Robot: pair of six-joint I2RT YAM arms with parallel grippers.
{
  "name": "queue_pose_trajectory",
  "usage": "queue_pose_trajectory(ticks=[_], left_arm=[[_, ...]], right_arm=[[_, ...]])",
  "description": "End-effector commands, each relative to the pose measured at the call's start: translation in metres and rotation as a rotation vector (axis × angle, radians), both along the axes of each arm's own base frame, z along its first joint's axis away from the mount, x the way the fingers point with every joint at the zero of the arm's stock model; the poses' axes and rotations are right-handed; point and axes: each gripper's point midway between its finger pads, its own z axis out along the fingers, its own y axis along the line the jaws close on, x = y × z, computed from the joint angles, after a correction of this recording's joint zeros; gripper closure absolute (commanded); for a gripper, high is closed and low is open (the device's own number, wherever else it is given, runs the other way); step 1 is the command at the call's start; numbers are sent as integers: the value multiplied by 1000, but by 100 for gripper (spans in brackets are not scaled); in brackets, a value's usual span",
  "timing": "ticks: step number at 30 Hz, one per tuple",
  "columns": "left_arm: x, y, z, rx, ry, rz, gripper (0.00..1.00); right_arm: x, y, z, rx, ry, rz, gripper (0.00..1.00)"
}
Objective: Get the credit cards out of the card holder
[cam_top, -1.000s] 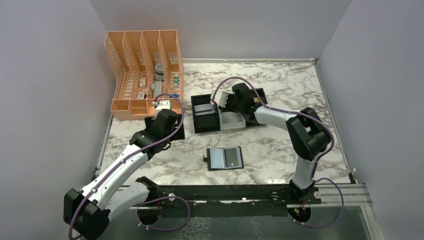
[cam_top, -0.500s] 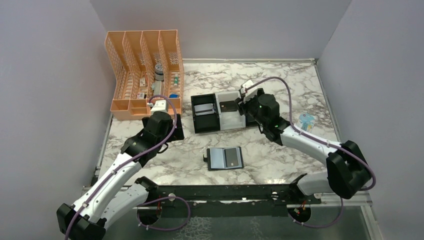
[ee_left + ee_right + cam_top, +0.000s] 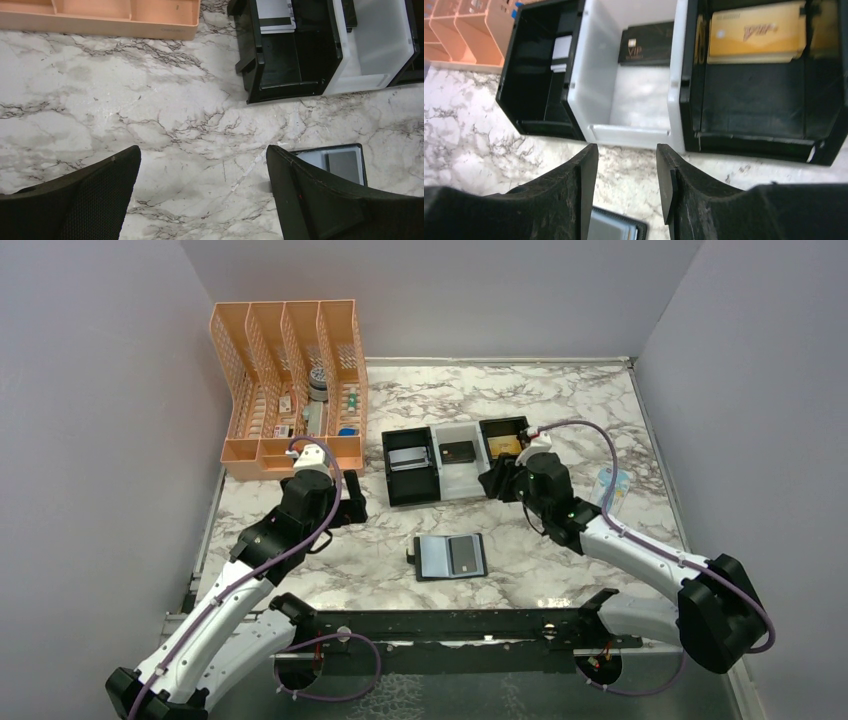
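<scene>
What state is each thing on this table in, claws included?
Small black bifold wallet: open flat, dark grey card inside.
Left black square tray: holds a pale card.
White square tray: holds a black card.
Right black square tray: holds a gold card.
Left gripper: open, empty.
Right gripper: open, empty.

The top external camera looks down from above and behind the near edge over the whole table (image 3: 560, 400), while both wrist cameras look down at close range toward the far edge, all three views sharing the row of trays (image 3: 462, 492) and the card holder (image 3: 437, 557).
</scene>
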Motion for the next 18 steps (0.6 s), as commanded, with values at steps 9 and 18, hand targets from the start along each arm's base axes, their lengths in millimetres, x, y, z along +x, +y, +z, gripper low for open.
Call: queue_pose_trajectory(ticks=[9,18], left_arm=[[-6,-26,6,-80,-18,-150,1],[-23,-84,24,-347,0,-368,2]], right_arm=[[-50,18,-42,96,271,131,52],[-79,36,-38,134,312,318,53]])
